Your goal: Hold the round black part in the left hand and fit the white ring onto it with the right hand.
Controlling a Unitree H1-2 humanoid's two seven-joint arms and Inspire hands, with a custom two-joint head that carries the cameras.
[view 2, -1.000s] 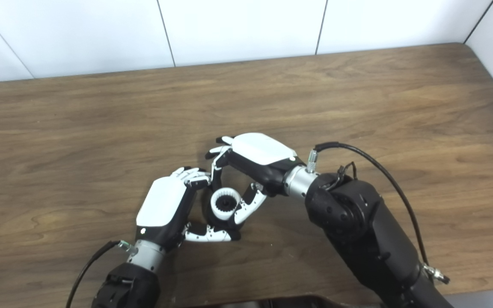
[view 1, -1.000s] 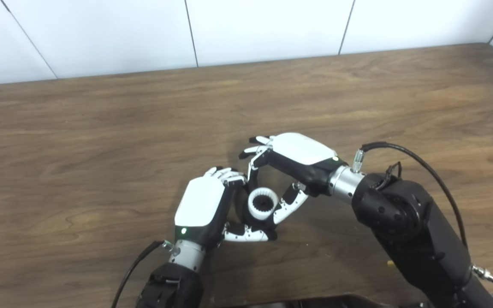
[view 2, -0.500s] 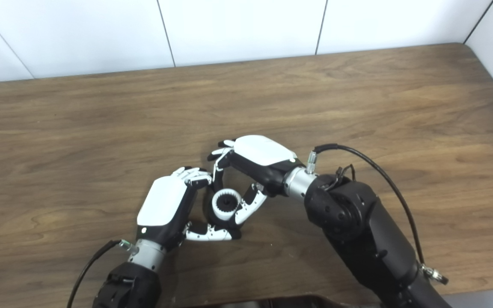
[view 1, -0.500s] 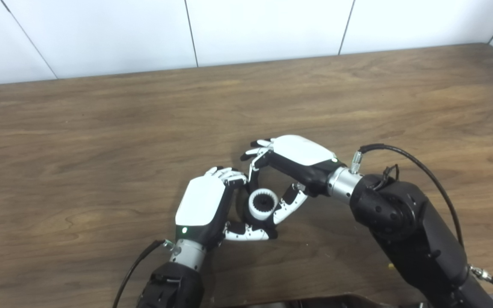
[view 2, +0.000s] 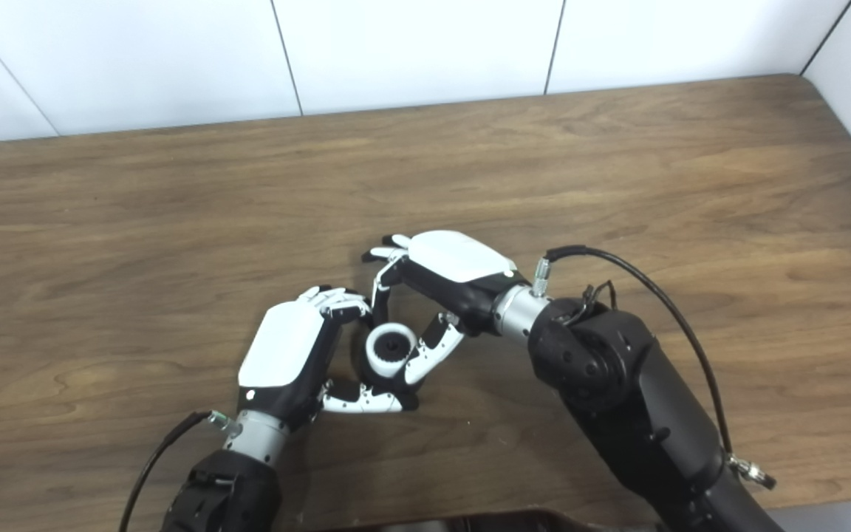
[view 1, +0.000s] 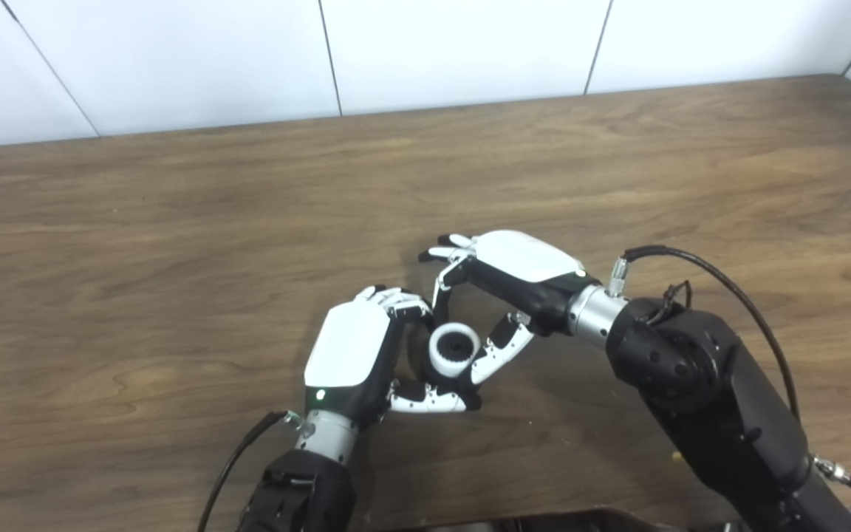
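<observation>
My left hand (view 1: 351, 351) is curled around the round black part (view 1: 425, 363), which is mostly hidden by the fingers and the ring. The white toothed ring (view 1: 453, 349) sits around the black part's top, with black showing in its middle. My right hand (view 1: 503, 284) is closed on the ring, a finger on its far side and the thumb (view 1: 499, 351) on its near right side. The same shows in the right eye view, with the ring (view 2: 391, 347) between the left hand (view 2: 289, 355) and the right hand (view 2: 444, 277).
The wooden table (view 1: 174, 222) stretches all around the hands. A white panelled wall (view 1: 425, 44) runs behind its far edge. A black cable (view 1: 721, 284) loops over the right forearm. A dark edge (view 1: 544, 521) shows at the bottom.
The ring sits about as before on the black part: its toothed hole still shows filled with black. The right hand has shifted slightly; the left hand has hardly moved.
</observation>
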